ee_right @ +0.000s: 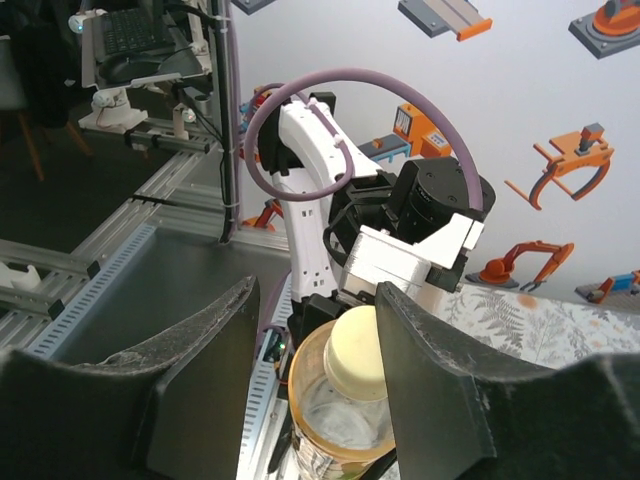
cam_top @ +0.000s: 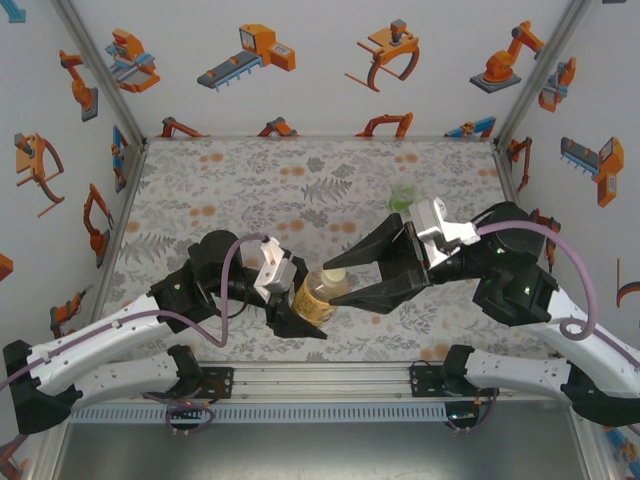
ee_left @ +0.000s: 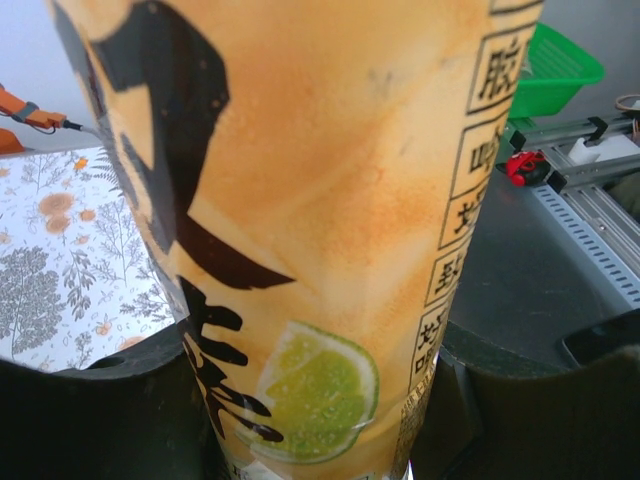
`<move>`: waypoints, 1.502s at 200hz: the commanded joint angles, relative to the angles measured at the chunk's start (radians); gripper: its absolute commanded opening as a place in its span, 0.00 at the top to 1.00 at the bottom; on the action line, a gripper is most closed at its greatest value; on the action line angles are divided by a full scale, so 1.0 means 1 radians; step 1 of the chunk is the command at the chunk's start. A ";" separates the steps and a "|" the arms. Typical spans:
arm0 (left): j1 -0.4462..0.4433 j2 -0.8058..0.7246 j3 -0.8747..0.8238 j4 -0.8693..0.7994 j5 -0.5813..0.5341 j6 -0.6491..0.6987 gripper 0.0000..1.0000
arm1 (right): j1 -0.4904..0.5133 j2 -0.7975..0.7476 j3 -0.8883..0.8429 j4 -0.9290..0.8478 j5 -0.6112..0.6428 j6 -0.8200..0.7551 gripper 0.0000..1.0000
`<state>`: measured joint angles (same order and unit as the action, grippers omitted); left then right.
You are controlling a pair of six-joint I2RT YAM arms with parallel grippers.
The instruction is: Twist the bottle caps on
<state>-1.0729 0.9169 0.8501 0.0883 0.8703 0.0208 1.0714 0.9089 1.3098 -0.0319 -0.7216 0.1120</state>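
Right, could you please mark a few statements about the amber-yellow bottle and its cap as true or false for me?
1. The left gripper is shut on the amber-yellow plastic bottle. True.
2. The pale yellowish round plastic cap lies loose beside the bottle. False: it sits on the bottle's neck.
3. The right gripper has a finger on each side of that cap. True.
4. The right gripper is clamped tight on the cap. False: the right wrist view shows a gap between one finger and the cap.
5. The bottle's label shows a strawberry. False: it shows a lime slice.
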 commanded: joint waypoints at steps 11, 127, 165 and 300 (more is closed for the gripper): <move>-0.008 -0.007 0.038 0.054 0.045 -0.017 1.00 | 0.005 -0.005 0.003 0.032 0.049 -0.016 0.46; -0.018 -0.006 0.039 0.055 0.045 -0.015 1.00 | 0.006 -0.004 -0.009 0.026 0.086 0.003 0.54; -0.022 -0.006 0.042 0.062 0.044 -0.016 1.00 | 0.005 -0.005 -0.015 0.016 0.100 -0.001 0.50; -0.025 -0.014 0.037 0.061 0.011 -0.005 1.00 | 0.006 0.002 -0.009 0.004 0.090 0.006 0.80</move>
<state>-1.0916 0.9169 0.8543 0.1158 0.8860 0.0093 1.0760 0.9089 1.2968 -0.0387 -0.6422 0.1184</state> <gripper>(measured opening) 0.523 0.338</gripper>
